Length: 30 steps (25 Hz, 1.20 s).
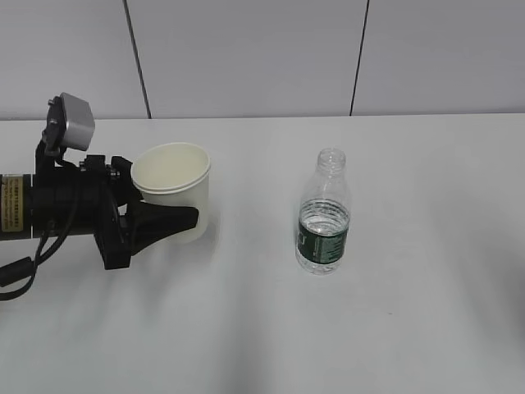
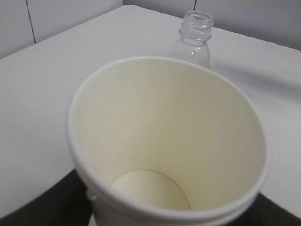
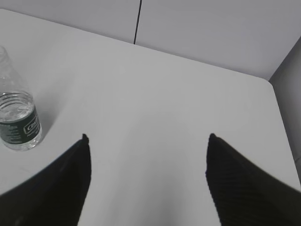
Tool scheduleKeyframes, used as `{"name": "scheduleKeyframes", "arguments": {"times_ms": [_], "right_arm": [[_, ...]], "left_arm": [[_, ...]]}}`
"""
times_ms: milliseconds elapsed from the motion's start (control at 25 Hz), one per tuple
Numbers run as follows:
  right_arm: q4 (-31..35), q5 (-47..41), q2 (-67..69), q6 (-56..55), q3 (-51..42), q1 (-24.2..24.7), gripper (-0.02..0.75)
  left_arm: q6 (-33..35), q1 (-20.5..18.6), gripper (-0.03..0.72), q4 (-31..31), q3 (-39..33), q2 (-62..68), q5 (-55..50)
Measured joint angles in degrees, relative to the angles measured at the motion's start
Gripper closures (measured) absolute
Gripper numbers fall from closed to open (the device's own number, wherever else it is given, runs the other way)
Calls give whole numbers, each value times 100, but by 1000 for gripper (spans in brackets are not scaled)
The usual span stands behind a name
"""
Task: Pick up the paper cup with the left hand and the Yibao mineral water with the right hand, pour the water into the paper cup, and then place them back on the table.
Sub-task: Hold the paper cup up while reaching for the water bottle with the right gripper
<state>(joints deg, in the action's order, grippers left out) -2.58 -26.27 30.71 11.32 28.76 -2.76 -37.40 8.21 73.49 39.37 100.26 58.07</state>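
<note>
The white paper cup is held up over the left of the table, and its cream inside looks empty. My left gripper reaches in from the left and is shut on the cup. One black finger lies across its near side and the other is hidden behind it. The Yibao mineral water bottle stands uncapped at mid-table, right of the cup and partly filled. My right gripper is open and empty over bare table, with the bottle far to its left. It is outside the exterior view.
A grey panelled wall runs along the table's far edge. The table's right edge and corner show in the right wrist view. The bottle's neck rises just beyond the cup in the left wrist view.
</note>
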Motion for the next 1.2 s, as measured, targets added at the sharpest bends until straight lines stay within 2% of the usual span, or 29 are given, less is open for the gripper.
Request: {"name": "scheduleKeyframes", "arguments": {"times_ms": [280, 560, 920, 1200], "right_arm": [[107, 1137, 290, 13, -644, 0, 146], [428, 1656, 325, 13, -1242, 0, 146], [547, 2060, 453, 13, -1472, 0, 146], [547, 2854, 1432, 13, -1536, 0, 146]], "left_arm": [[-4, 0, 252, 0, 0, 0, 0], [-7, 0, 252, 0, 0, 0, 0], [-7, 0, 252, -5, 0, 0, 0], [-7, 0, 252, -5, 0, 0, 0]]}}
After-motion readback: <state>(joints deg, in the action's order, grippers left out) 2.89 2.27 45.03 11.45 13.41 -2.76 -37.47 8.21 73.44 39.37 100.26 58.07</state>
